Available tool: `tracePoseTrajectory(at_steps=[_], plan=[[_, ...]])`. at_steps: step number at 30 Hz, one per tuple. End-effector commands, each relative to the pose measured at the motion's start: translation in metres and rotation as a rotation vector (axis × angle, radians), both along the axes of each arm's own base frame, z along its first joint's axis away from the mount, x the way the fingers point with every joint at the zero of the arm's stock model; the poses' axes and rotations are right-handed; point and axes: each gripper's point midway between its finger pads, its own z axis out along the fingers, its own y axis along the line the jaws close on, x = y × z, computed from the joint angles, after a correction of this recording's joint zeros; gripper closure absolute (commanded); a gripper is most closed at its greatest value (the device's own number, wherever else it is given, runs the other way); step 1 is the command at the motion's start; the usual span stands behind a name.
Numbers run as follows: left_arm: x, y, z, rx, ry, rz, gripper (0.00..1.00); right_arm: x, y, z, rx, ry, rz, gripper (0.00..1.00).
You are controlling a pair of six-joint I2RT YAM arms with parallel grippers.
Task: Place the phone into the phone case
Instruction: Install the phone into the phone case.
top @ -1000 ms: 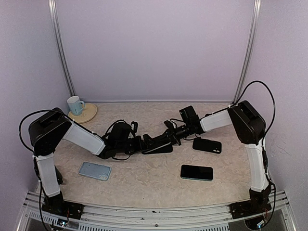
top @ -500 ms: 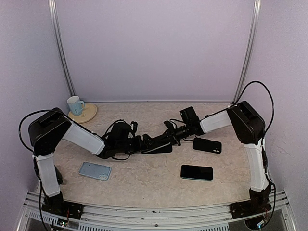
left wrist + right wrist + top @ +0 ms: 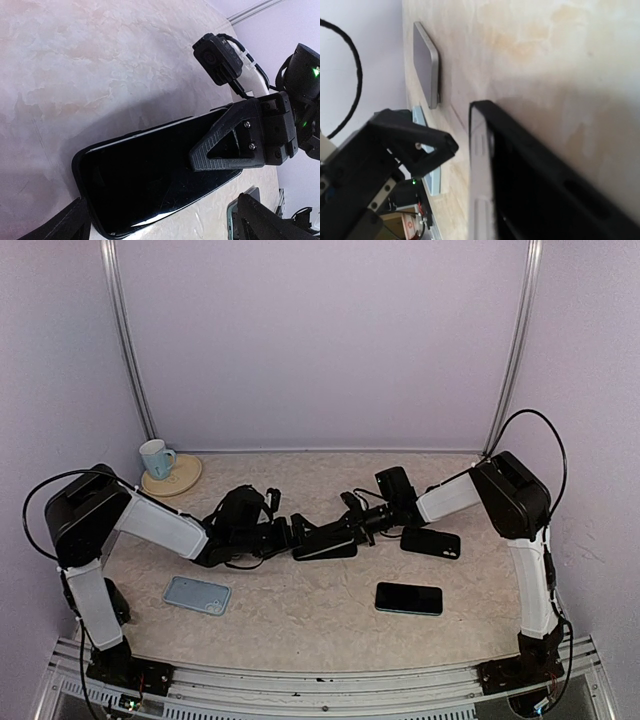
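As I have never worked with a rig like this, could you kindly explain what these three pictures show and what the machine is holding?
These are two robot arms bolted at the near edge of a table, each ending in a two-finger gripper. The wide picture comes from a fixed camera above and behind them. The other two come from a small camera on each wrist. In the middle lies a phone in a black case. The right gripper is shut and appears to pinch the phone's edge. The left gripper stands open at the case's other end, holding nothing. Also on the table are a light blue case, a black phone, another dark phone or case, and a mug on a round coaster.
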Motion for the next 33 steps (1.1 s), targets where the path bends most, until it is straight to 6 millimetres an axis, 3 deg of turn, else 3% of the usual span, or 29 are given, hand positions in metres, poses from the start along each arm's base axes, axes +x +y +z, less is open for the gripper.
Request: tracePoseTrajectory(at_steps=[1,7,20,33], plan=[[0.001,0.006,-0.002,0.031,0.006,0.006,0.01,-0.009,0.008,0.019,0.050,-0.044,0.040,1.00],[0.004,0.010,-0.015,0.067,0.026,0.025,0.01,-0.010,0.007,0.030,0.071,-0.063,0.050,1.00],[0.008,0.003,-0.015,0.038,0.024,-0.011,0.01,-0.014,0.008,0.061,0.140,-0.130,0.071,1.00],[-0.005,-0.020,0.025,-0.142,-0.053,-0.142,0.02,-0.021,0.008,0.064,0.174,-0.141,0.090,1.00]])
